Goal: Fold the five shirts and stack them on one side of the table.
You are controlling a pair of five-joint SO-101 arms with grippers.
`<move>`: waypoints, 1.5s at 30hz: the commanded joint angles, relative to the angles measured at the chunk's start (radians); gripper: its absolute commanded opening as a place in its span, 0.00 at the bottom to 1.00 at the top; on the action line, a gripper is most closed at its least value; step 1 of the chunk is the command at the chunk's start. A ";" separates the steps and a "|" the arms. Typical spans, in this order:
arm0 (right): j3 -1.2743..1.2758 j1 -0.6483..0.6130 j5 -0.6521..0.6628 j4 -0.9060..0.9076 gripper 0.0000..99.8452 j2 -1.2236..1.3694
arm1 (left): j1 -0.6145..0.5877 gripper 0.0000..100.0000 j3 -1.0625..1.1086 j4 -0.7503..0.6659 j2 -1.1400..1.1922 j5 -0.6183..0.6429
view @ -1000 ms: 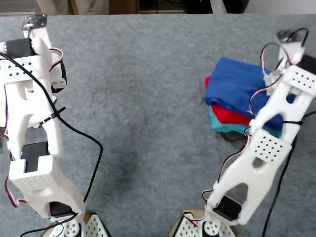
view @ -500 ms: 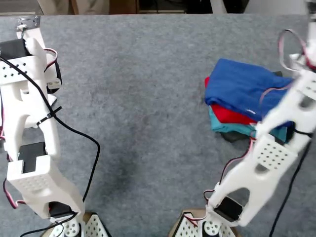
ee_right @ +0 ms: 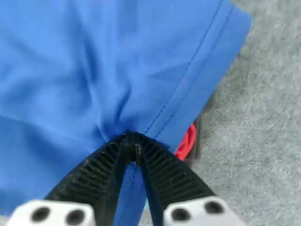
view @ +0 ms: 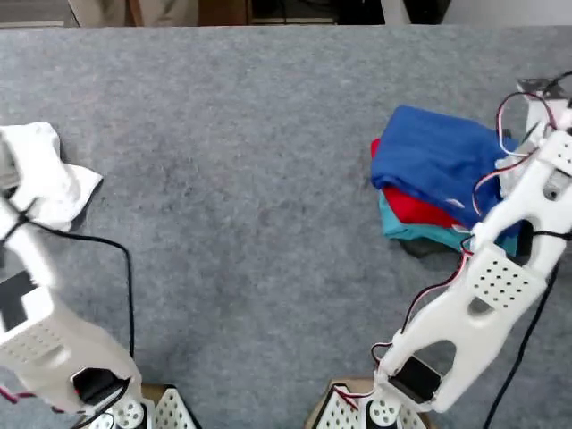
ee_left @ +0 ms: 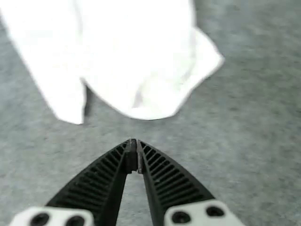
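Observation:
A stack of folded shirts lies at the table's right side: a blue shirt (view: pixel 438 156) on top, a red shirt (view: pixel 416 207) under it, a teal shirt (view: pixel 420 232) below, and a dark edge at the bottom. My right gripper (ee_right: pixel 133 141) is shut on a puckered fold of the blue shirt (ee_right: pixel 94 61) near its hem; the red shirt (ee_right: pixel 188 141) peeks out beside it. A crumpled white shirt (view: pixel 40 174) lies at the left edge. My left gripper (ee_left: pixel 133 155) hovers shut and empty over the grey table, just short of the white shirt (ee_left: pixel 127 56).
The right arm (view: pixel 492 277) crosses the stack's near right corner. The left arm (view: pixel 36 331) stands at the near left edge with a black cable (view: pixel 125 268) looping beside it. Grey felt table (view: pixel 250 179) stretches between the two.
The left arm has pulled back to the near left edge, uncovering the white shirt. The right arm has shifted a little to the right over the stack.

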 commanded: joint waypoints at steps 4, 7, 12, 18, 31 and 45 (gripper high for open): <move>-0.157 -0.007 -0.173 0.006 0.01 -0.018 | -0.195 0.09 -0.003 -0.123 -0.044 -0.040; -0.303 -0.084 -0.167 0.075 0.01 -0.038 | -0.256 0.19 0.054 -0.206 -0.042 -0.035; -0.544 -0.197 -0.198 0.137 0.01 -0.085 | -0.305 0.21 0.264 -0.497 0.062 -0.017; -0.602 -0.328 -0.239 0.135 0.01 -0.208 | -0.275 0.17 0.351 -0.689 0.288 -0.107; -0.423 -0.437 -0.273 0.135 0.01 -0.493 | -0.282 0.02 -0.133 -0.230 0.381 -0.129; -0.151 -0.582 -0.273 0.133 0.01 -0.717 | -0.196 0.02 -0.143 0.015 -0.223 -0.043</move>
